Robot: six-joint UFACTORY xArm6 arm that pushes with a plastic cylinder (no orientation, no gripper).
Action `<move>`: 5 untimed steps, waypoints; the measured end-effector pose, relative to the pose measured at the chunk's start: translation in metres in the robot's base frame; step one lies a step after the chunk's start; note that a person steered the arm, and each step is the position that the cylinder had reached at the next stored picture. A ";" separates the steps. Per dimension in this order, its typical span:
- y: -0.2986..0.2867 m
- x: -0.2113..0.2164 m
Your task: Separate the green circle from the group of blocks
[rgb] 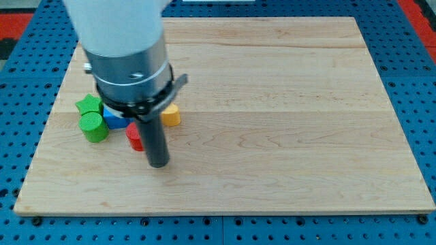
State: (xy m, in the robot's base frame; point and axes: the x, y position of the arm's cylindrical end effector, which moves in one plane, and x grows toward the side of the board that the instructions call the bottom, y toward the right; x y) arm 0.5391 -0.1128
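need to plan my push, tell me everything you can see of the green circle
The green circle is a short, matte green cylinder standing upright on its flat end on the wooden board, at the view's left. It sits at the lower left edge of the group, pressed against the green star above it and the blue block on its right. My tip rests apart, to its lower right.

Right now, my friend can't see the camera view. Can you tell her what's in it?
A dark rod's tip rests on a wooden board, just right of a red block. Clustered at the view's left are a green circle, green star, blue block and yellow block.
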 end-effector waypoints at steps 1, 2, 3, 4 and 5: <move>-0.017 -0.005; 0.000 -0.031; 0.002 -0.050; 0.005 -0.057; -0.009 -0.016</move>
State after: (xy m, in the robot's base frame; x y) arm 0.5232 -0.1213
